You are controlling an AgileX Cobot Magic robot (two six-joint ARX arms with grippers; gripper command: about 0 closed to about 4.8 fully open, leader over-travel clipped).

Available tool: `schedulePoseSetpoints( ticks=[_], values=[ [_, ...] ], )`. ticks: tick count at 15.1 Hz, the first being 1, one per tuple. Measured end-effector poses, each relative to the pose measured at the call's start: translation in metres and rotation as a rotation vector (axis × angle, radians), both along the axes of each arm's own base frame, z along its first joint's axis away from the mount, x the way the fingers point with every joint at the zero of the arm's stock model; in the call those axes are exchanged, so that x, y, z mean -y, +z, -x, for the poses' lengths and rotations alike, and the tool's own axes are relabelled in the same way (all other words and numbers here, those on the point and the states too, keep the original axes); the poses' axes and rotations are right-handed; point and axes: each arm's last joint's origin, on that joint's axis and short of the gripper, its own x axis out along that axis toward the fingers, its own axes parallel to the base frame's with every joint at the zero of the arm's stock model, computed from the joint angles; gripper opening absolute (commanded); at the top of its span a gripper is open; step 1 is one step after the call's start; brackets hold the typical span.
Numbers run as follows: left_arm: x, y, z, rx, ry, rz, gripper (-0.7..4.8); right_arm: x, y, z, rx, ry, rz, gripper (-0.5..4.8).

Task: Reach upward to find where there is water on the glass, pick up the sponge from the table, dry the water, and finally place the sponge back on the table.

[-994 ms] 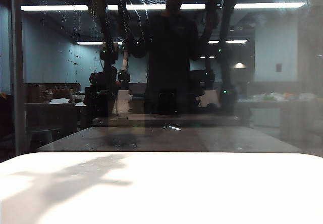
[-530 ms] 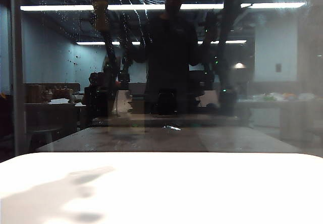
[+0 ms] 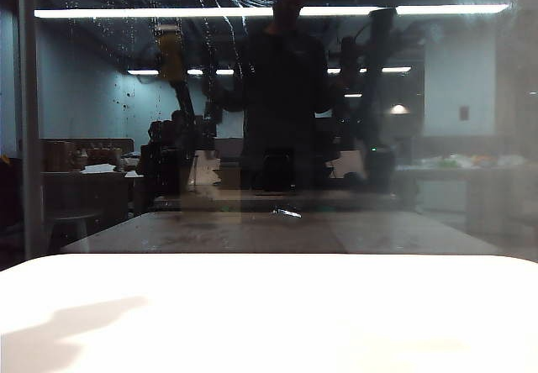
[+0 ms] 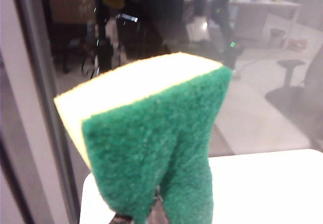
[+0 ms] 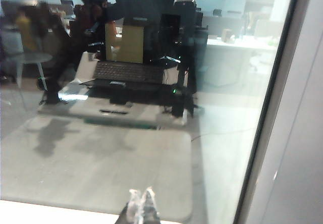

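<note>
Fingers (image 4: 151,215) of left gripper (image 4: 144,218) pinch one sponge (image 4: 151,138).

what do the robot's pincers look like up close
The right pincer, near the glass, shows two slim pale fingertips on a dark base. The left pincer is nearly hidden behind the sponge; only a dark sliver shows.

In the left wrist view the sponge (image 4: 151,143) is filling the frame, hiding the left claw (image 4: 154,215) except a dark sliver at the picture's edge. The right claw (image 5: 141,208) is showing only its pale fingertips, cut off below. Neither real arm is appearing in the exterior view.
</note>
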Motion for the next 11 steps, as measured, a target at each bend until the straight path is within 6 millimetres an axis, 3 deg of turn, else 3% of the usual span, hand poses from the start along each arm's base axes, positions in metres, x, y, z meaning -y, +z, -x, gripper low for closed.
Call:
schedulePoseSetpoints(
  ticks=[5,11],
  values=[
    [0.000,-0.050,-0.007,-0.042,0.009,0.037,-0.06,0.000,-0.042,-0.013,-0.012,0.002,-0.029,-0.05],
    [0.002,-0.094,-0.030,-0.021,-0.010,0.099,-0.06,-0.001,-0.065,-0.027,0.027,0.003,-0.033,-0.05]
  ],
)
